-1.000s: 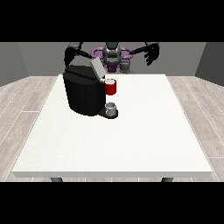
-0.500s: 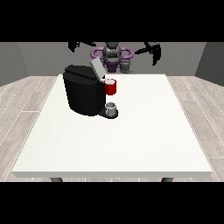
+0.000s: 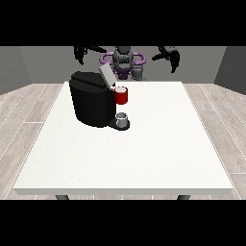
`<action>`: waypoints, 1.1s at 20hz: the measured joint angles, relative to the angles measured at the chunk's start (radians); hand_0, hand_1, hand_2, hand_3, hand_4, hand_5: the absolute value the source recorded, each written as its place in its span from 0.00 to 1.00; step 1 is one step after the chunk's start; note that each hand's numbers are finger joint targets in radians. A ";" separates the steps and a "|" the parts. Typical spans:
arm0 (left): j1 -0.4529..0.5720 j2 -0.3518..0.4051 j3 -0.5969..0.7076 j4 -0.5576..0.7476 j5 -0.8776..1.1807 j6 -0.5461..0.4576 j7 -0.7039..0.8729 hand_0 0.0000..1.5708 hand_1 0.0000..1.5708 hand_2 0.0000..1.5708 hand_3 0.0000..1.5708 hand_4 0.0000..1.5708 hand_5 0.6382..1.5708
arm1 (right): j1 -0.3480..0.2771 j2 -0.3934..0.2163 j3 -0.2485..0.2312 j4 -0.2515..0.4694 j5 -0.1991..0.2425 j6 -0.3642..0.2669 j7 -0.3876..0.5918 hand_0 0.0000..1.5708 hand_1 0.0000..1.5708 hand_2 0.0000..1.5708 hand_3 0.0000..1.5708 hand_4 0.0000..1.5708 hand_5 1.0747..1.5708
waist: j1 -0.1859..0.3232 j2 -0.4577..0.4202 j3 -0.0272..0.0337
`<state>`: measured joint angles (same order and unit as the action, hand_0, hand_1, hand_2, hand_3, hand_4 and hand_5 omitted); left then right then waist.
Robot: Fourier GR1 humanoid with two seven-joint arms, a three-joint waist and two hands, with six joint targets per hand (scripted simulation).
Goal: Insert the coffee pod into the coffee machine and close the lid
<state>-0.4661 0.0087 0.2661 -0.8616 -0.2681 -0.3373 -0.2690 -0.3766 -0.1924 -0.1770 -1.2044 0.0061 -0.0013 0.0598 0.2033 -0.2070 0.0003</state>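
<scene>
The black coffee machine [image 3: 91, 100] stands on the left-middle of the white table [image 3: 144, 153]. Its grey lid [image 3: 106, 75] is tilted up and open. A red head [image 3: 121, 95] sticks out of its front above a small silver cup [image 3: 123, 118] on the base. A small grey shape [image 3: 139, 73], part of the robot's body, shows beyond the table's far edge by the robot's torso. The hand at the view's left [image 3: 80, 52] is raised high behind the machine and holds nothing. The hand at the view's right [image 3: 171, 56] is also raised, fingers relaxed and hanging, far from the machine.
The robot's purple and grey torso [image 3: 124, 61] is behind the far table edge. Wide bare table surface spreads to the right of the machine and towards the camera. Wooden floor surrounds the table.
The arm at the view's left has lifted and spread outwards. The hand at the view's left rose from beside the machine's top to well above it. The machine and cup have not moved.
</scene>
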 measured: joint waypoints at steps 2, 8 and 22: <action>0.011 -0.003 -0.018 -0.040 0.022 0.009 0.024 0.00 0.00 0.00 0.00 0.24 1.00 | -0.026 0.007 -0.015 0.024 -0.022 -0.001 0.014 0.00 0.00 0.00 0.00 0.08 1.00 | 0.009 0.014 0.0000; 0.055 -0.002 -0.069 -0.182 0.062 0.027 0.076 0.00 0.00 0.00 0.00 0.21 1.00 | -0.108 0.001 -0.049 0.101 -0.063 -0.001 0.032 0.00 0.00 0.00 0.00 0.04 1.00 | 0.024 0.079 0.0002; 0.183 0.026 -0.110 -0.466 0.141 0.048 0.148 0.00 0.00 0.00 0.00 0.24 1.00 | -0.251 0.019 0.015 0.193 -0.043 0.016 0.002 0.00 0.00 0.00 0.00 0.00 1.00 | -0.015 0.198 -0.0002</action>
<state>-0.2831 0.0347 0.1558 -1.3281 -0.1269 -0.2895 -0.1213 -0.6272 -0.1737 -0.1623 -1.0114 -0.0371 0.0149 0.0617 0.1879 -0.0090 0.0001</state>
